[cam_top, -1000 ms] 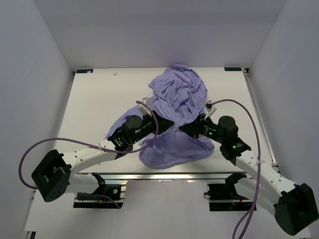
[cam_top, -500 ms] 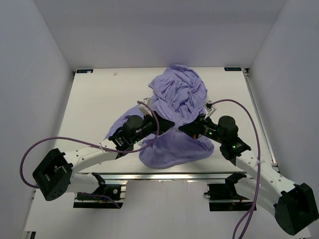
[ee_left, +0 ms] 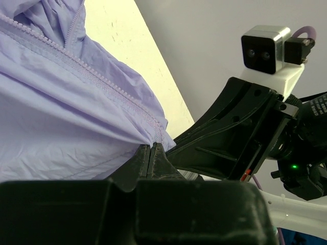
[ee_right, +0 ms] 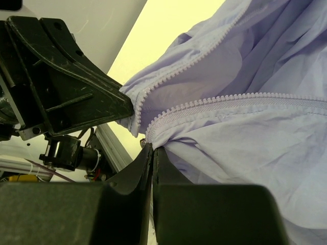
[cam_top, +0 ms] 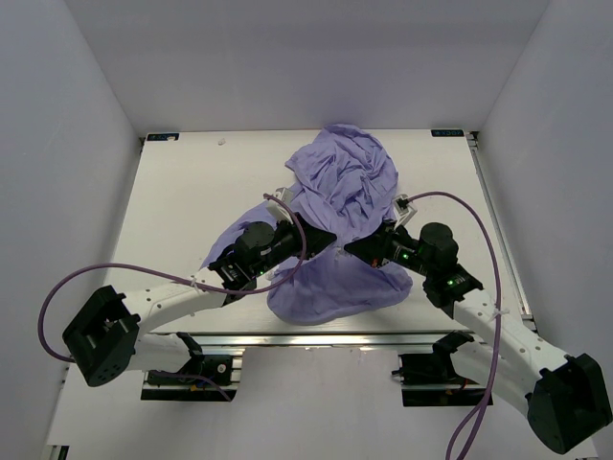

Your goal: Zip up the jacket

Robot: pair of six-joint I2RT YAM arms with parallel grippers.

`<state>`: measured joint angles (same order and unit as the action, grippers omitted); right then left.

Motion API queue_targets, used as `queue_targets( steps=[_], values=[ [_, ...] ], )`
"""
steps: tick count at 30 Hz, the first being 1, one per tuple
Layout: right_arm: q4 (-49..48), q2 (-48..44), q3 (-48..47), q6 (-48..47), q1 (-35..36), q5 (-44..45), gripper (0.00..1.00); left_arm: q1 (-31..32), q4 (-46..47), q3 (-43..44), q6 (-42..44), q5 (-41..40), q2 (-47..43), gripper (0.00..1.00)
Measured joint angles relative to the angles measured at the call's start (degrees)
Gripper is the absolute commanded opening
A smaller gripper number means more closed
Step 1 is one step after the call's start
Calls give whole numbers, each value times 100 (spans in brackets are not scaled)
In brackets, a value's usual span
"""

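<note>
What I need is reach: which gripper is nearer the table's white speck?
Left. The left gripper sits right of and below the speck in the top view; the right gripper sits farther right.

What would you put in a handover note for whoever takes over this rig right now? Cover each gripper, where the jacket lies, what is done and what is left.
Left gripper: shut on the jacket edge, beside one row of zipper teeth.
Right gripper: shut on the facing edge, its tips close to the left's.
Jacket: bunched in the middle of the table.
Done: both zipper edges gripped.
Left: the two rows are apart; join them and zip up. Slider not seen.
</note>
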<state>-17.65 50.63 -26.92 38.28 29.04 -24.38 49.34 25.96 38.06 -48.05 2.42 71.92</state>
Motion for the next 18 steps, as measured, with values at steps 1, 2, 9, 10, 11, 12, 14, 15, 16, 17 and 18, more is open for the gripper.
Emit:
queue_targets(
  steps=[1,2,9,10,11,12,14,15,16,17,18],
  values=[
    [31,-9,0,15,-7,-2,0,0,15,-2,0,2,0,0],
    [55,-22,0,33,-9,-2,0,0,31,-4,0,2,0,0],
    [116,-42,0,136,-15,-44,0,0,149,-13,0,42,0,0],
    [116,-42,0,153,-15,-46,0,0,153,-13,0,42,2,0],
    [116,-46,0,170,-15,-46,0,0,155,-13,0,42,2,0],
    [118,-52,0,184,-15,-46,0,0,155,-15,-2,42,2,0],
    [122,-79,0,188,-15,-44,0,0,157,-20,0,42,2,0],
    [122,-98,0,190,-15,-44,0,0,157,-20,0,42,2,0],
    [125,-118,0,192,-15,-42,0,0,153,-20,0,42,2,0],
    [125,-144,0,192,-15,-42,0,0,153,-20,0,42,2,0],
    [125,-168,-2,192,-15,-42,0,0,155,-20,0,42,2,0]
  ],
)
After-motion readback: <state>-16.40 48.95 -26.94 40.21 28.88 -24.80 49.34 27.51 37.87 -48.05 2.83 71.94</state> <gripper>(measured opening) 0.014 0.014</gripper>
